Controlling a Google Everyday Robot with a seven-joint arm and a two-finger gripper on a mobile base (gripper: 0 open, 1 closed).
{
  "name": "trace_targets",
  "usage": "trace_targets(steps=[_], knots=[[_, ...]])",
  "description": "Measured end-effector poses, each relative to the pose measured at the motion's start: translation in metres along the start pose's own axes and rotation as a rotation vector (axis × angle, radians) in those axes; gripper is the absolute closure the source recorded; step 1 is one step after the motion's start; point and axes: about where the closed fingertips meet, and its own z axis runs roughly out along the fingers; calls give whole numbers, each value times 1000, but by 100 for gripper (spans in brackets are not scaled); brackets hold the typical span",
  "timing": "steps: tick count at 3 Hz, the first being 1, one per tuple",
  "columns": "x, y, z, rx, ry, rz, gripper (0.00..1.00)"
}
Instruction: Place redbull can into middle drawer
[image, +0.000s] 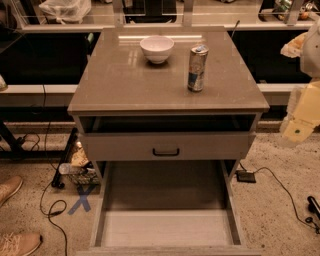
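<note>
The redbull can (198, 68) stands upright on the cabinet top (120, 85), right of the white bowl (157, 48), so the gripper (301, 120), low at the right edge and not readable as open or closed, should grasp it mid-body and lower it upright into the pulled-out middle drawer (165, 227).

On the bench (125, 85) the bowl (157, 48) stood toward the back, with the redbull can (198, 68) upright to its right and nearer the front. Under the top sat a drawer front (125, 146). Below it the middle drawer (165, 227) lay pulled out forward. The end effector (299, 131) hung off the bench's right side, well apart from the can.
</note>
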Motion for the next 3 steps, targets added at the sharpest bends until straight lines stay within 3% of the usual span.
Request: trace_targets(steps=[1, 2, 3], knots=[[14, -28, 15, 42, -119, 138, 0], [2, -85, 44, 104, -307, 245, 0], [-18, -157, 80, 173, -515, 356, 0]])
